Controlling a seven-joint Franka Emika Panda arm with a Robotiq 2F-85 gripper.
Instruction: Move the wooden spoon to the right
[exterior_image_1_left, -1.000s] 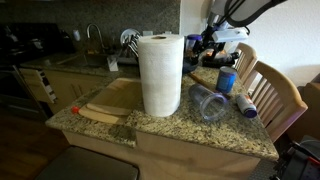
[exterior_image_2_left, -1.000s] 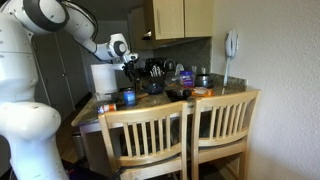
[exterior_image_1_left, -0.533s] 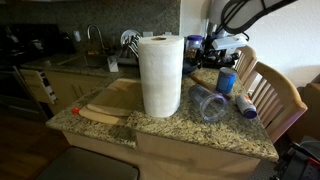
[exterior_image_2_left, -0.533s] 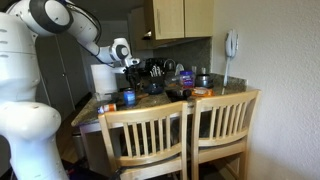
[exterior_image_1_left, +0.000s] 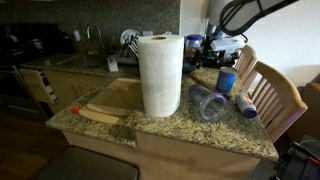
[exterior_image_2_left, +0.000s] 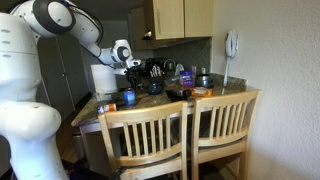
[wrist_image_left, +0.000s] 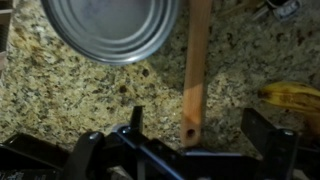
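Note:
In the wrist view the wooden spoon's (wrist_image_left: 193, 70) slim tan handle lies on the speckled granite counter, running from the top edge down to an end with a small hole. Its bowl is out of view. My gripper (wrist_image_left: 200, 135) is open, one dark finger on each side of the handle's end, not touching it. In both exterior views the gripper (exterior_image_1_left: 222, 45) (exterior_image_2_left: 133, 68) hangs low over the back of the counter among dark appliances. The spoon's handle can be made out in exterior view 1.
A round metal can (wrist_image_left: 110, 30) stands close beside the handle, and a banana (wrist_image_left: 290, 95) lies on the other side. A paper towel roll (exterior_image_1_left: 160, 75), clear plastic cup (exterior_image_1_left: 207, 102), blue can (exterior_image_1_left: 227, 80), flat wooden utensil (exterior_image_1_left: 100, 112) and chairs (exterior_image_1_left: 270, 95) surround the counter.
The arm has come down a little toward the back of the counter; it is still moving.

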